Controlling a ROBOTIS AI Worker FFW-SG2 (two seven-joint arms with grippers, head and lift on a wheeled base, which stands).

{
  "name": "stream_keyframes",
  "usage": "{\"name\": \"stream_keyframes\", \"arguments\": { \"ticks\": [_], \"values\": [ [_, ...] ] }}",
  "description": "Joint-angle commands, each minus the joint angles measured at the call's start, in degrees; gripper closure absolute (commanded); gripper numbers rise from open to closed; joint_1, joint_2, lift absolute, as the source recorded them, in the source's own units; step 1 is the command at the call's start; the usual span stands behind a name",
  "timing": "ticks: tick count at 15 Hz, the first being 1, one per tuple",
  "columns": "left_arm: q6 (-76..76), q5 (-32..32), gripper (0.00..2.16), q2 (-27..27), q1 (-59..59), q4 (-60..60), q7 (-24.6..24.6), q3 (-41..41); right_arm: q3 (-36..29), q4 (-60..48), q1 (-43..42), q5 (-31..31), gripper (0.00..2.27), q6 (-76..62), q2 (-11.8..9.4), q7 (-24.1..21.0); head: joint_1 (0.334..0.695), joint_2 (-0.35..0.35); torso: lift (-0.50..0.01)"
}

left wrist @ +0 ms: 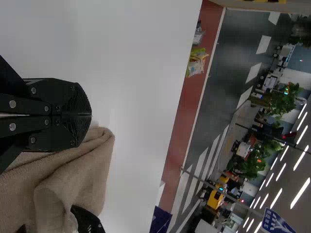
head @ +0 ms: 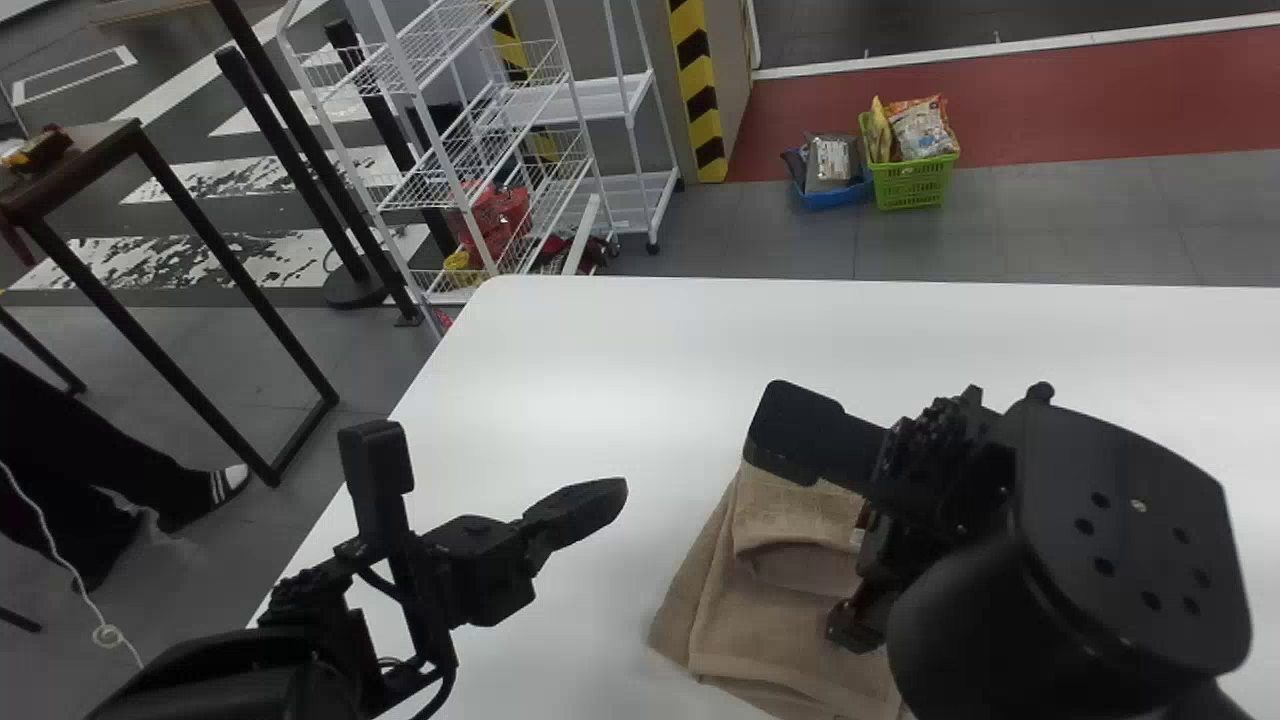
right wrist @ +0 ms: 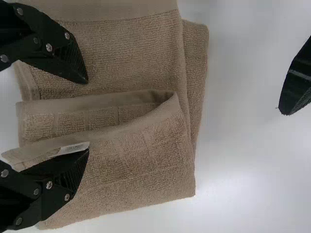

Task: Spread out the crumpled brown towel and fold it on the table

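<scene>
No wording is coming out legible here. On the brown towel [head: 780, 640], a small white label [right wrist: 73, 148] is lying along a folded edge, its print too small to tell. Out past the bench [head: 600, 400], far and to the right, a bright packet [head: 920, 128] is showing print from the green basket [head: 912, 183]. Also beyond the bench, a blue sign [left wrist: 276, 222] is carrying white marks, and those aren't reading clearly either.

White table [head: 560, 380]; folded brown towel [head: 790, 630] on it.
</scene>
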Motion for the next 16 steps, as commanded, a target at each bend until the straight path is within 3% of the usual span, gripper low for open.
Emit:
{"name": "stream_keyframes", "arguments": {
  "ticks": [1, 16],
  "values": [
    [0.18, 0.0, 1.95, -0.07, 0.0, -0.09, 0.0, 0.02, 0.06, -0.54, 0.0, 0.11, 0.41, -0.02, 0.05, 0.36, 0.695, 0.35, -0.127],
    [0.18, 0.0, 1.95, -0.16, 0.0, 0.0, 0.0, 0.19, 1.11, -0.28, 0.79, 4.51, 0.41, -8.1, 0.05, 0.36, 0.695, 0.35, -0.127]
  ]
}}
